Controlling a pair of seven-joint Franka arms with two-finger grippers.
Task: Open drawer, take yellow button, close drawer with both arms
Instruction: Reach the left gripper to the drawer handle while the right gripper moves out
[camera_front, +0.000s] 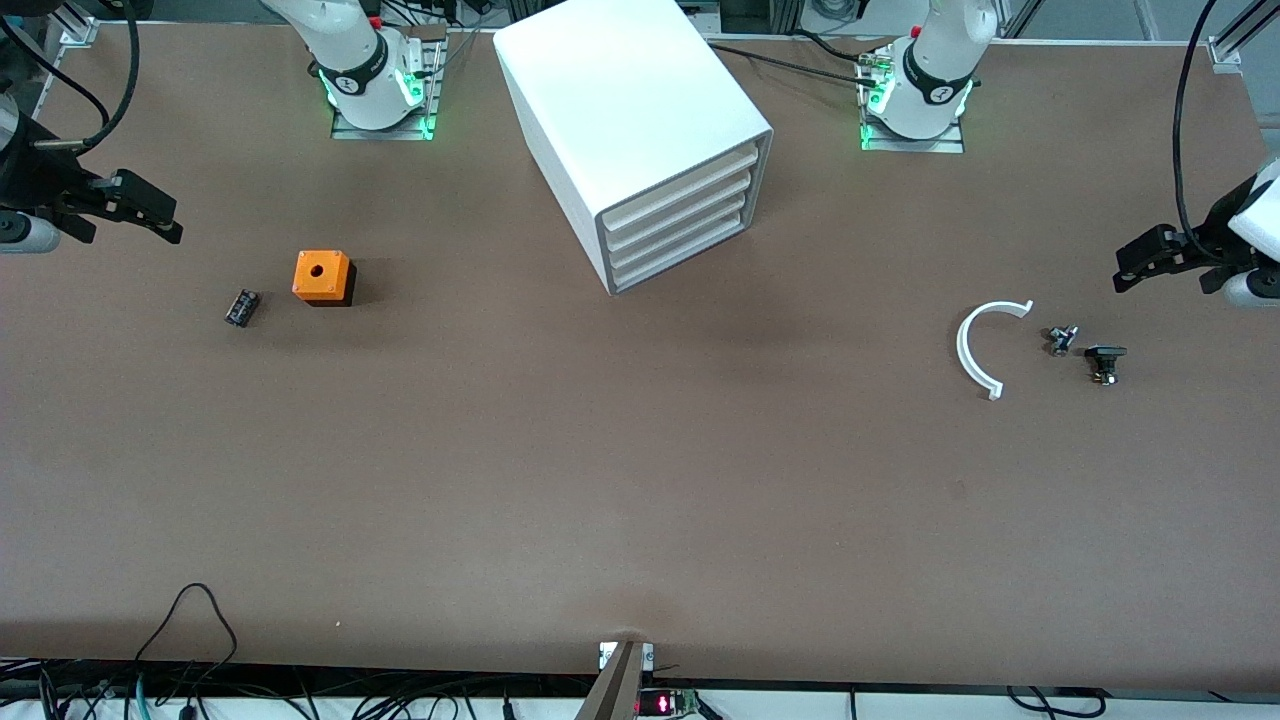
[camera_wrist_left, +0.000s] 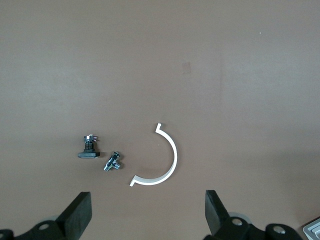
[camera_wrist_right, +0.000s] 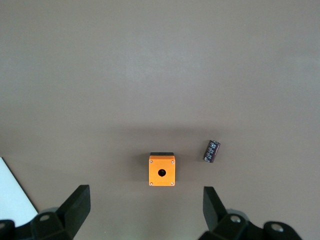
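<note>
White arc (camera_front: 978, 347) nearest camera; cabinet (camera_front: 640, 130) drawers all shut, contents hidden.

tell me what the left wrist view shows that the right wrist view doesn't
Only the left wrist view shows the white curved piece, a small metal fitting and a small black part lying apart on the table, past the open left gripper.

Only the right wrist view shows the orange cube with a round hole, a small dark component beside it, a white corner of the cabinet, and the open right gripper.

Both show the bare brown table. Only the left wrist view shows the button, the small black part.
</note>
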